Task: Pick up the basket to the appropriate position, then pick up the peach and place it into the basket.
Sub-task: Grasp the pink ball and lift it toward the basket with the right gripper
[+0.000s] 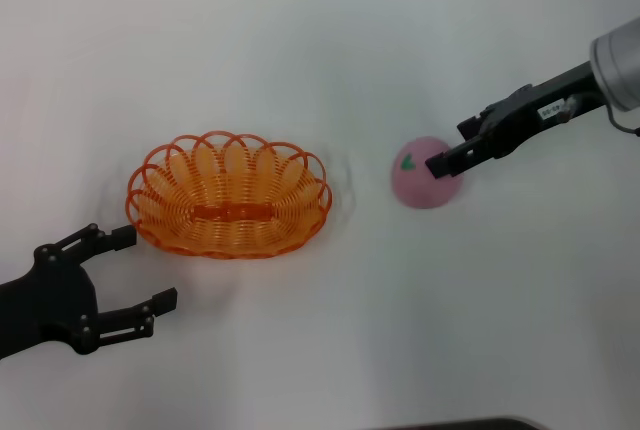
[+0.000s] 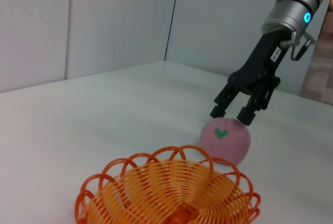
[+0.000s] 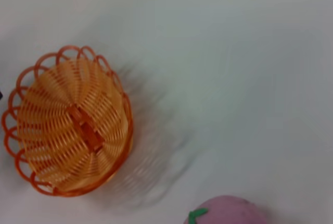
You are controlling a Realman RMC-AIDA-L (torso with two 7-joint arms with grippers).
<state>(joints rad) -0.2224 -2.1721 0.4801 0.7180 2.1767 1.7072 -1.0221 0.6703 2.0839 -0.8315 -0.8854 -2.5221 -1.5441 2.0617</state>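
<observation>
The one peach [image 1: 424, 186] sits on the white desk [image 1: 300, 40] toward its right side, roughly midway between the far and near edges. It is a round, matte, pale-pink ball with a small green leaf mark on top. The right gripper [image 1: 448, 162] reaches in from the far right corner, its black arm slanting down, and hovers right at the top of the peach; in the left wrist view its two dark fingers [image 2: 247, 114] are spread apart, straddling the fruit's crown without clamping it. Well apart from the peach, toward the left of the desk, rests the one basket [image 1: 229, 196]: an oval of glossy orange plastic strands woven in loops, with a scalloped rim and a flat ribbed floor. It sits upright with nothing inside. The left gripper [image 1: 140, 272] lies low near the near-left corner, just beside the basket's near left rim, its black jointed fingers released and wide open, gripping nothing.
</observation>
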